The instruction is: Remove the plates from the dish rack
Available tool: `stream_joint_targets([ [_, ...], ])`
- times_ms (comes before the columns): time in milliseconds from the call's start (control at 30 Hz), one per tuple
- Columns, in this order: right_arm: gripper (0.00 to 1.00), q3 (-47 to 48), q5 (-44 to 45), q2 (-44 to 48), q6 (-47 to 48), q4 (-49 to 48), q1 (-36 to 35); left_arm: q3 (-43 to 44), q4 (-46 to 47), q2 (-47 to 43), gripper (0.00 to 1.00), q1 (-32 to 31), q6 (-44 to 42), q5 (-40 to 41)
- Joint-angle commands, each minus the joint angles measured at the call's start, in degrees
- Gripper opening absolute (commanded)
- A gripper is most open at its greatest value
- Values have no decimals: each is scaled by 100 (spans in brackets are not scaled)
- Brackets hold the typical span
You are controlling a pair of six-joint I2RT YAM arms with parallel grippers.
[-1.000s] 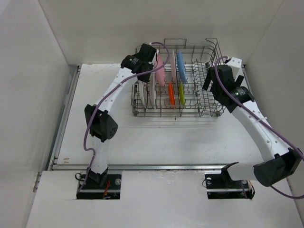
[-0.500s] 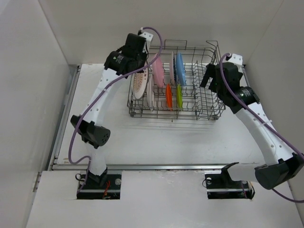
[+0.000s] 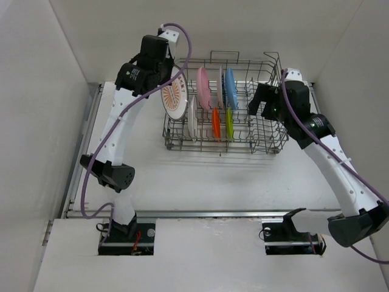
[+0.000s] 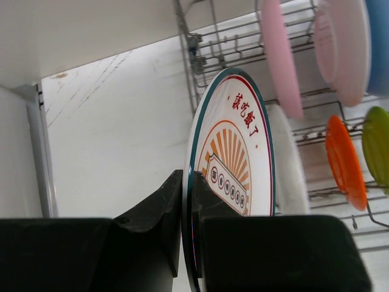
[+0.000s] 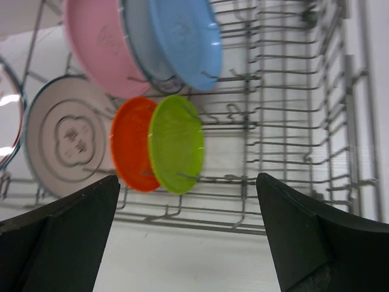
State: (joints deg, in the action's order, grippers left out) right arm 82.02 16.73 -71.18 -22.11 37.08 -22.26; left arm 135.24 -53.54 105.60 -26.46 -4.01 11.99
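Pinching the patterned plate by its dark green rim with the left gripper, jaws closed down to the rim's thickness. Held on edge and tilted, above the 9 o'clock end of the dish rack in the top view; seemingly clear of the tines, though hard to be sure

Left in the rack, all standing on edge: a white plate nearest 9 o'clock, then a pink plate and a light blue plate toward 12, with a small orange plate and a small lime green plate toward 6

Right gripper spread wide, holding nothing, hovering over the rack's 3 o'clock half

Deciding relation for the next pick: lime green plate straight ahead between the open fingers in the right wrist view, off toward 9 o'clock from that gripper in the top view. Rim line running 12 to 6, faces turned to 9 and 3. Nearer the right arm than the left, the left being occupied with its load. Likely need: jaws set across the rim's thickness before closing
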Motion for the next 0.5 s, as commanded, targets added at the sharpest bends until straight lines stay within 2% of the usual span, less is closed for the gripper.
stream_joint_targets([
  [0, 100, -10, -1424, -62, 373, -596, -41, 29, 274, -382, 0, 516, 172, 58],
  [33, 100, -10, -2045, -115, 452, -771, -41, 29, 274, -382, 0, 649, 286, -90],
  [100, 100, 51, -2620, -300, 453, -965, -103, 29, 274, -531, 0, 1192, 453, -336],
  [167, 100, 208, -3155, -493, 453, -1185, -295, -41, 222, -610, 0, 1633, 794, -1029],
  [300, 100, 629, -3098, -1264, 383, -1186, -716, -594, 221, -760, 0, 2679, 1148, -2409],
  [433, 100, 1131, -2781, -1950, 383, -1072, -1131, -1910, 755, -1128, 0, 3619, 1349, -3517],
  [467, 100, 1263, -2694, -2100, 383, -1010, -1192, -2566, 949, -1182, 0, 3995, 1533, -3858],
])
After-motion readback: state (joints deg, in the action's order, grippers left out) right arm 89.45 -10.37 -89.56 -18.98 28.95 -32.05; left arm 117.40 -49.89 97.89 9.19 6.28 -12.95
